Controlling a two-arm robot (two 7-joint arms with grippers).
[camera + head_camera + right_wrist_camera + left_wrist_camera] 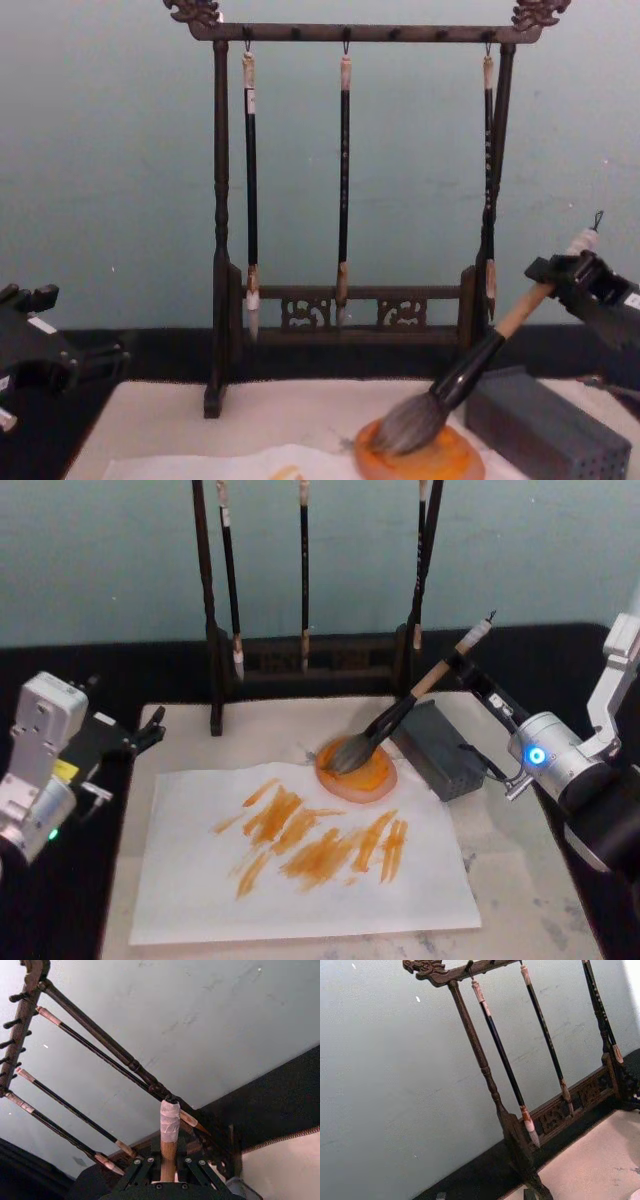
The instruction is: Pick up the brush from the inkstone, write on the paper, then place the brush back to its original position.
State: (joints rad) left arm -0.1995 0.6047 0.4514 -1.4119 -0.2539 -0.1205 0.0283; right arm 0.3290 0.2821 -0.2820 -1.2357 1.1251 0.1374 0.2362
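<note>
Clamps the right gripper [558, 272] on the brush [466, 374] just under its white wrap, plain from the wrist. Rests bristles down-left of it on the inkstone [376, 778], grey block [440, 746] under the handle. From the head: orange-streaked paper [200, 900] in front; left gripper [150, 730] parked far across.

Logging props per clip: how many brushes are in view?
4. Three thin brushes hang on the rack, left, middle and right; the large brush leans bristles-down on the inkstone, its handle in the jaws of the right gripper.
</note>
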